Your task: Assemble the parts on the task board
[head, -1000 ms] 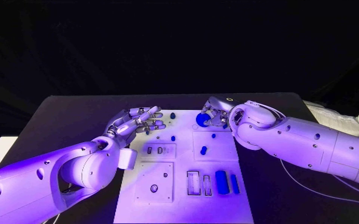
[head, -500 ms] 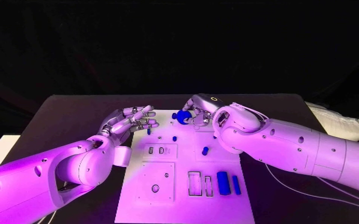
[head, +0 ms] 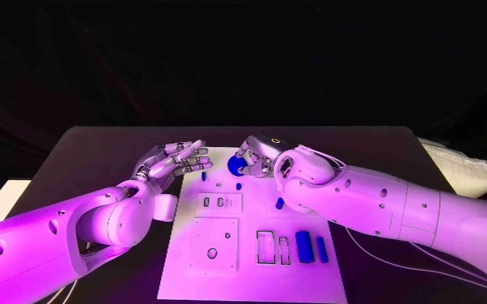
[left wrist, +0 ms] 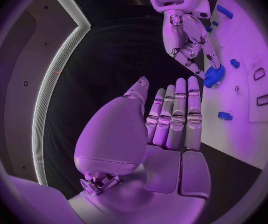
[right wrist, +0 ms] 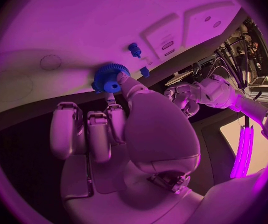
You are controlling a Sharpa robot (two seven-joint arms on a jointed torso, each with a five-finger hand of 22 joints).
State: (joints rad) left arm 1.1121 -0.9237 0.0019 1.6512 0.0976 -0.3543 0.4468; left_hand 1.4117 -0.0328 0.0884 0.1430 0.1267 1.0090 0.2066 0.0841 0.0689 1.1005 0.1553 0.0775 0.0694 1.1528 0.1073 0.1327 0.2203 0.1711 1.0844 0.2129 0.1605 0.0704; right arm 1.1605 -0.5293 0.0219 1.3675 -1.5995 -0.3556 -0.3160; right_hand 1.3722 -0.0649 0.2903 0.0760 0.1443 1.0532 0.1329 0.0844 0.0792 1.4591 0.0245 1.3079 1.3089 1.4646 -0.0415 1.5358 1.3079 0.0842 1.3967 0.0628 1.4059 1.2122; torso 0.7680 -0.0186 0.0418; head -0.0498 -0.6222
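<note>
Item: blue gear point(head: 236, 166), toothed rim and central hub seen in the right wrist view point(right wrist: 109, 78). Location: far end of the task board point(head: 243, 262), near its middle, just above or on the white plate; contact with the plate cannot be told. It is pinched at the fingertips of the right hand point(head: 260, 157), whose remaining fingers point(right wrist: 87, 134) are curled loosely behind it. The gear's flat face is tilted up toward the robot, its axis leaning the same way.

Neighbours: a small blue peg point(head: 238, 186) is set just nearer the robot than the gear; a second small part point(head: 204, 175) lies to the left-hand side, close to the left hand point(head: 172, 162).

Left hand: nothing is held; its fingers point(left wrist: 174, 114) are extended side by side and point toward the gear.

Governing relation, as judged: the gear is already in the right hand, so seating falls to that hand, downward.

Support: black surface point(head: 91, 156) beneath the board.
</note>
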